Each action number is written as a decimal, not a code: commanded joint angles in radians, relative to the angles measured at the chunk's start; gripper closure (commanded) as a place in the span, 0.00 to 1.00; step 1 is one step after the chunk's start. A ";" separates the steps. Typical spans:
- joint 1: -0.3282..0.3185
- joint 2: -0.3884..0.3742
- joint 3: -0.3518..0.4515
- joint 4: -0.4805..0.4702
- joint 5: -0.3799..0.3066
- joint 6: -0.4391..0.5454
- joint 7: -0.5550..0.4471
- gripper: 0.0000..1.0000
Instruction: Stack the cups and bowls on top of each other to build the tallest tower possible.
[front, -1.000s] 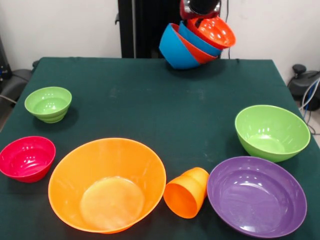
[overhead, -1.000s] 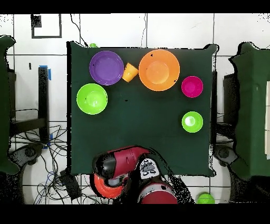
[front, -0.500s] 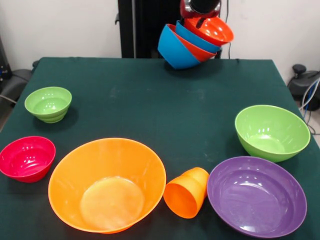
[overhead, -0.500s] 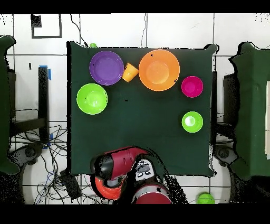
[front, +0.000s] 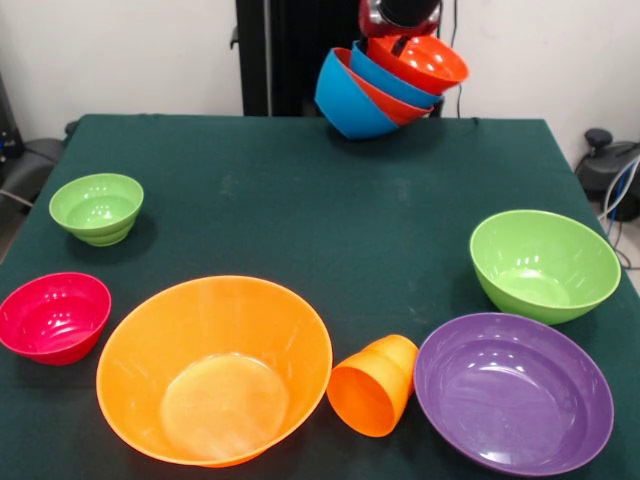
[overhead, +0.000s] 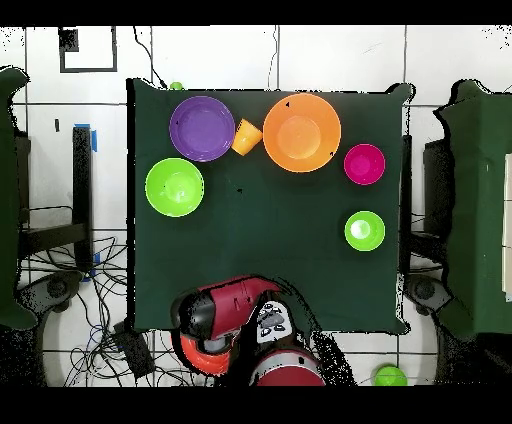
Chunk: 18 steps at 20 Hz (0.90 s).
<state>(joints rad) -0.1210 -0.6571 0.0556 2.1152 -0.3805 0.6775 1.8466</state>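
Note:
My gripper (front: 403, 38) is at the top of the front view, shut on the rim of the tower (front: 385, 85). The tower is a nested pile of two blue and two red-orange bowls, held tilted in the air above the table's far edge. In the overhead view the arm (overhead: 225, 305) covers most of the pile, and only a red-orange rim (overhead: 200, 354) shows. The small orange cup (front: 373, 385) lies on its side between the large orange bowl (front: 214, 368) and the purple bowl (front: 513, 392). A large green bowl (front: 544, 264), a small green bowl (front: 97, 208) and a magenta bowl (front: 53, 317) stand upright.
The green-clothed table (front: 300, 190) has the loose bowls along its near side and both side edges. The black pedestal (front: 280, 55) rises behind the far edge. Cables lie on the floor at the right (front: 615, 185).
The gripper has kept the tilted pile at about the same height and barely moved it. The bowls and the cup on the table have not moved.

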 joint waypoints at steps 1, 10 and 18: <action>-0.022 0.019 0.028 -0.154 -0.128 -0.131 -0.006 0.00; -0.036 0.017 0.039 -0.164 -0.173 -0.147 0.011 1.00; -0.066 0.036 0.037 -0.209 -0.264 -0.154 -0.033 1.00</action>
<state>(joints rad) -0.1567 -0.6661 0.0553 2.0472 -0.5348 0.6273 1.8466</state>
